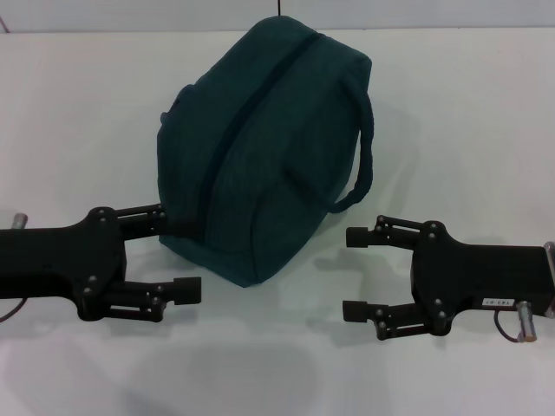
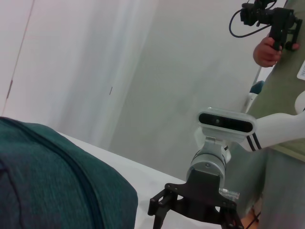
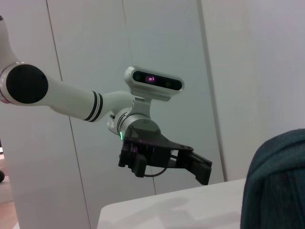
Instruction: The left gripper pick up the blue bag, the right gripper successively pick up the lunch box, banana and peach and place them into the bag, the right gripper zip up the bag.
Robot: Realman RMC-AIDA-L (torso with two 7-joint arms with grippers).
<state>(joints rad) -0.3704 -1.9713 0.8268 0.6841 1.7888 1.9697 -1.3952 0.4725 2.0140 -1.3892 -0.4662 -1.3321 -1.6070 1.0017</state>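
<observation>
Resting zipped on the white surface, the dark teal-blue fabric bag sits between the open left pincer, whose upper finger touches its side, and the open right pincer, and any sideways nudge could topple it.

A white table is being lit evenly from above, with soft shadows being cast on its surface. Behind it, pale wall panels divided by vertical seams are being shown. At one side, a camera rig is being held up by a person in green.
</observation>
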